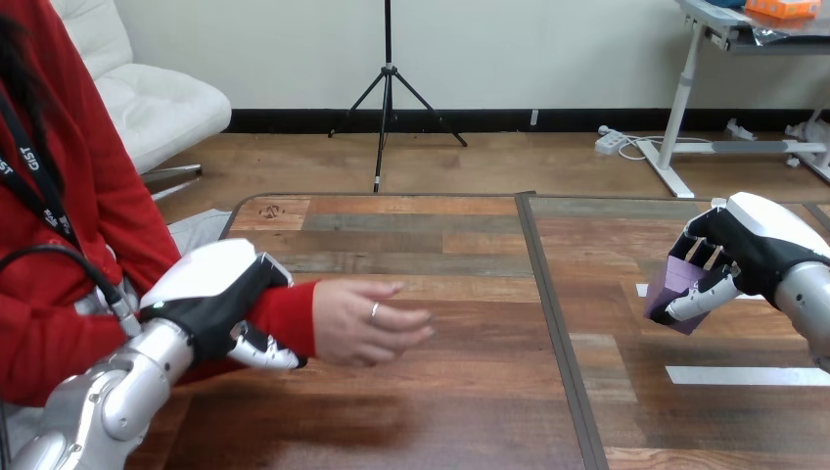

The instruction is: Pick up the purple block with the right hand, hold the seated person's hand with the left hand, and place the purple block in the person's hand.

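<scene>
**Block in the air, wrist steadied, hand-over not yet made**

At left, the left robot hand [210, 304] is clenched on the red sleeve, its fingers curled round the person's wrist. The person's hand [362, 323] reaches past it, open and empty, just above the tabletop [440, 392]. Well apart at right, the purple block [675, 294] hangs clear of the tabletop, pinched in the curled fingers of the right robot hand [749, 250].

The block appears small, stiff and flat-faced, so it is probably light and not fragile. Its faces look smooth and may slip, and two opposite flat faces should give the surest hold. No label or writing can be made out on the block. The white tape strips [744, 375] beneath it look blank.
</scene>
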`<state>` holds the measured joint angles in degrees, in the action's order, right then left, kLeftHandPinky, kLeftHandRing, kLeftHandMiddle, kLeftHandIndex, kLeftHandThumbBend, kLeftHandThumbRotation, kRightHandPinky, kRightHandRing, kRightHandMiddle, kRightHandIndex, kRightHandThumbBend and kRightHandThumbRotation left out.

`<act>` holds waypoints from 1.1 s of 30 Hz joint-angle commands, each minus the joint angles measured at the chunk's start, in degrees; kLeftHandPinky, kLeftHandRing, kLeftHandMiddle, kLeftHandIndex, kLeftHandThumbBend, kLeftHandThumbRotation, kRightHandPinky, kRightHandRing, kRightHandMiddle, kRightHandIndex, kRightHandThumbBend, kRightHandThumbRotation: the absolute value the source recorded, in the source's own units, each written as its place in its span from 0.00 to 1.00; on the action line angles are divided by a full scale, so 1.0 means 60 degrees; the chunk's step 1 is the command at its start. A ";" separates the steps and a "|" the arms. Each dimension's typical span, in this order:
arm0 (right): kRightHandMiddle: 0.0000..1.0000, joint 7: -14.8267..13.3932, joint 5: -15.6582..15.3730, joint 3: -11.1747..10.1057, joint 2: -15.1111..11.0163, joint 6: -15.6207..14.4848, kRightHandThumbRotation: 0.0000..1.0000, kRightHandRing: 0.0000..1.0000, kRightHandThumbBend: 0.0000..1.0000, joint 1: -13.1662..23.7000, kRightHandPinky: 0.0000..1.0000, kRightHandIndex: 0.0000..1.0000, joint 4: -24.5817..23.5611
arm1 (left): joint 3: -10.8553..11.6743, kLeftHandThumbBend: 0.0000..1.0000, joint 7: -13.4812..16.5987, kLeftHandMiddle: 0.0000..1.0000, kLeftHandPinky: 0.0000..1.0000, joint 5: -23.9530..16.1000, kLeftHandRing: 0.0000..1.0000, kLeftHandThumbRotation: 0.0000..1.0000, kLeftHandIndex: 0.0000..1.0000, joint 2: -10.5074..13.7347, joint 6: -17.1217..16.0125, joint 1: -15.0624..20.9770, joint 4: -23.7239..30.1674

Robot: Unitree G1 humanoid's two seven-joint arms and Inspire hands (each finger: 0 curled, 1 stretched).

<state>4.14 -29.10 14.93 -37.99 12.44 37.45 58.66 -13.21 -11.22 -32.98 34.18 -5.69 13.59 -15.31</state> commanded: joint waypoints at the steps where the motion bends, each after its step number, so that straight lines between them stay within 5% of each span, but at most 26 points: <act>1: 0.51 -0.0146 0.0183 -0.0182 0.0199 0.0010 0.00 0.46 0.72 0.0636 0.40 0.51 -0.0484 | 0.0563 0.62 0.0587 0.30 0.18 0.0263 0.23 0.00 0.31 -0.0260 -0.0333 0.1319 0.1059; 33: 0.51 -0.0037 0.0134 -0.0078 0.0729 -0.0157 0.00 0.45 0.70 0.0964 0.40 0.51 -0.0819 | 0.0306 0.65 0.0375 0.30 0.17 0.0219 0.22 0.00 0.32 -0.1262 -0.0222 0.2595 0.1063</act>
<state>4.24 -29.14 15.04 -35.92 11.98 37.45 58.66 -12.79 -10.99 -33.40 30.35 -5.67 14.59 -14.91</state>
